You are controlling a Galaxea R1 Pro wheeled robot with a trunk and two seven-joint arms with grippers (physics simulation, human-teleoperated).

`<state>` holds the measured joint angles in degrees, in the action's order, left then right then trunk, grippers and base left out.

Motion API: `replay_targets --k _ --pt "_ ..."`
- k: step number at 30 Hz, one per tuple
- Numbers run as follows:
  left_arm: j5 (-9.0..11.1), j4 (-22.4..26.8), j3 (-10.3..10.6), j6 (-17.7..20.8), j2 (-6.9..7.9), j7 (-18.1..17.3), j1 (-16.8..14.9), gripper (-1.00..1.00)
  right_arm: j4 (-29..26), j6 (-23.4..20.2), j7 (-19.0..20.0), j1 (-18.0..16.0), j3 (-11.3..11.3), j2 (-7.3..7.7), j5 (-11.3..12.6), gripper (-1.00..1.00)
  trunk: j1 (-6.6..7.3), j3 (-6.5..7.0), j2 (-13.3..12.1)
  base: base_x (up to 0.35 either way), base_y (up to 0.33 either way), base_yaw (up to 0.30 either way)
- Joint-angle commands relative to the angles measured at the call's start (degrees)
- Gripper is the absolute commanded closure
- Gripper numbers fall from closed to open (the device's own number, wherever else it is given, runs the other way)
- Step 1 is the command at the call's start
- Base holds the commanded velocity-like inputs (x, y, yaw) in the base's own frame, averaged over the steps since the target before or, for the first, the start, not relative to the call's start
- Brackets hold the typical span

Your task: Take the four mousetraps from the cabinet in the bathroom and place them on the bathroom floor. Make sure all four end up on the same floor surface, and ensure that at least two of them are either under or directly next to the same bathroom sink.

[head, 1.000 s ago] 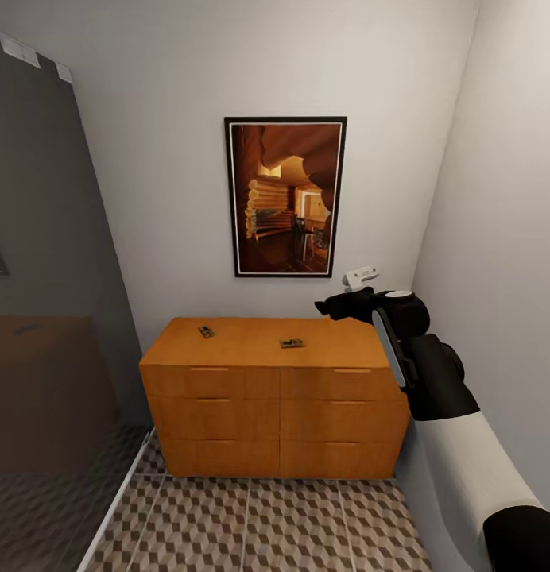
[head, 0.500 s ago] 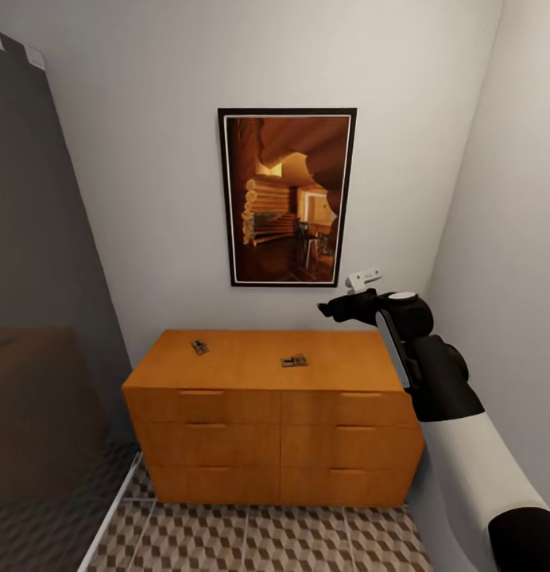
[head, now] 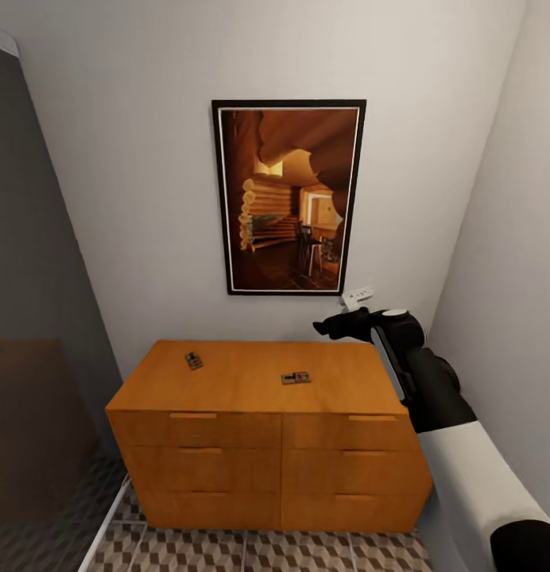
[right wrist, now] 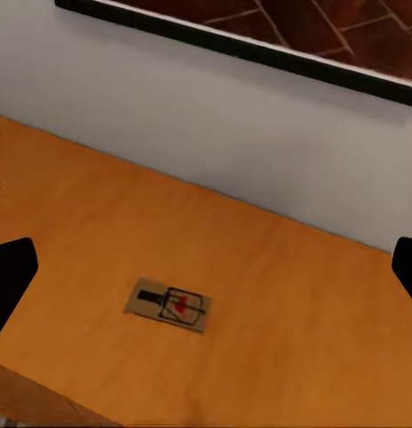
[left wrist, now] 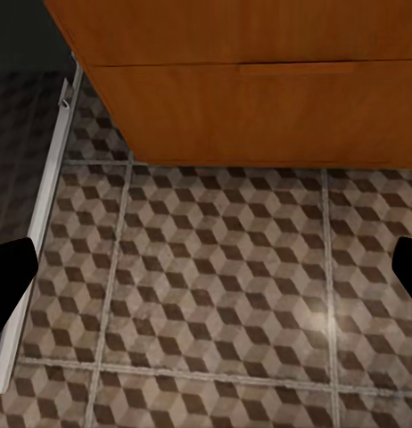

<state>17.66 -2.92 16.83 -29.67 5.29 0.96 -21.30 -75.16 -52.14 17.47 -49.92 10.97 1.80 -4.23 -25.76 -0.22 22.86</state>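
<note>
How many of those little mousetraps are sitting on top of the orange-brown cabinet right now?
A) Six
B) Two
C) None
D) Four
B: in the head view, one mousetrap lies near the left rear of the cabinet top and a second mousetrap lies nearer its middle; no others are in sight on it.

The flat-topped wooden drawer cabinet (head: 267, 429) is orange-brown. Toward its 9 o'clock end and near centre lie two small tan board mousetraps (head: 194, 361) (head: 296, 378); the nearer one (right wrist: 168, 305) carries dark wire and a red spot. The square-tiled floor (left wrist: 215, 294) shows brown, beige and white cubes with pale grout.
</note>
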Motion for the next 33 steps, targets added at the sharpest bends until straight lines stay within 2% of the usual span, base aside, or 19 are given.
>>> replay_targets --k 1,3,5,11,15,22,30,33 --pt "0.3 -0.2 0.5 -0.3 -0.04 0.1 -0.1 -1.0 0.8 0.4 1.1 0.0 0.1 0.04 -0.5 -1.0 -0.03 -0.02 0.1 0.046 0.0 0.0" --pt "0.3 -0.2 0.5 -0.4 -0.08 0.1 -0.1 -1.0 4.6 3.1 6.3 0.2 0.0 0.11 -0.6 -1.0 -0.03 -0.02 0.1 0.022 0.0 0.0" --pt "0.3 -0.3 0.5 -0.3 -0.09 0.1 -0.1 -1.0 6.3 5.1 10.8 0.2 0.0 0.92 -0.7 -1.0 -0.03 -0.02 0.1 0.008 0.0 0.0" --pt "0.3 -1.0 0.5 -0.4 -0.03 0.1 0.0 -1.0 7.4 8.0 18.1 0.3 0.1 4.54 -0.7 -1.0 -0.03 -0.02 0.1 0.003 0.0 0.0" --pt "0.2 -1.2 0.5 -0.4 -0.02 0.1 0.0 -1.0 7.5 9.7 22.0 0.3 0.1 6.25 -0.7 -1.0 -0.03 -0.02 0.1 0.0 0.0 0.0" --pt "0.2 -1.2 0.5 -0.4 -0.01 0.1 0.0 -1.0 7.7 13.0 24.2 0.3 0.2 9.34 -0.7 -1.0 -0.03 -0.02 0.1 0.0 0.0 0.0" --pt "0.2 -1.2 0.5 -0.4 -0.01 0.1 0.0 -1.0 9.3 13.8 24.6 0.3 0.2 10.23 -0.6 -1.0 -0.03 -0.02 0.1 0.0 0.0 0.0" --pt "0.2 -1.2 0.5 -0.4 -0.01 0.1 0.0 -1.0 12.5 16.4 24.6 0.3 0.2 10.24 -0.6 -1.0 -0.03 -0.02 0.1 0.0 0.0 0.0"
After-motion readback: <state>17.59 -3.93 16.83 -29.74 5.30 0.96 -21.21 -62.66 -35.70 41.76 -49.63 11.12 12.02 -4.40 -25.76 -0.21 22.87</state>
